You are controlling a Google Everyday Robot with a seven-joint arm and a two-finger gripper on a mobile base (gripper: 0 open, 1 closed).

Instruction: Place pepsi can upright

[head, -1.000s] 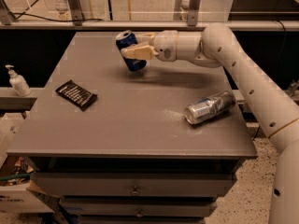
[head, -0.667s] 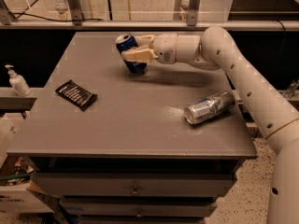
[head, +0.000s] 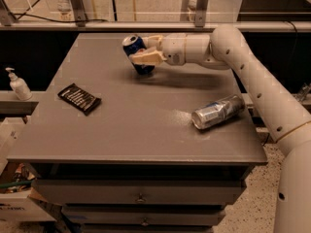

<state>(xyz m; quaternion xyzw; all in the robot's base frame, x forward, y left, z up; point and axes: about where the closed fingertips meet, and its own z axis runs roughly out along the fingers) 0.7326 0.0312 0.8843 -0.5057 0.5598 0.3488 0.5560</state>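
The pepsi can (head: 136, 52), dark blue with a silver top, is at the far middle of the grey table (head: 131, 125), tilted with its top leaning left and its base low near the tabletop. My gripper (head: 145, 52) reaches in from the right and is opening to release the can, its cream fingers (head: 148, 57) still at the can's sides. Whether the can's base touches the table I cannot tell.
A dented silver can (head: 217, 111) lies on its side at the table's right. A black flat packet (head: 79, 98) lies at the left. A white pump bottle (head: 18, 85) stands on a ledge off the left edge. Drawers sit below the tabletop.
The gripper and the can have barely shifted; the gripper is now opening, and the can stays tilted at about the same spot.
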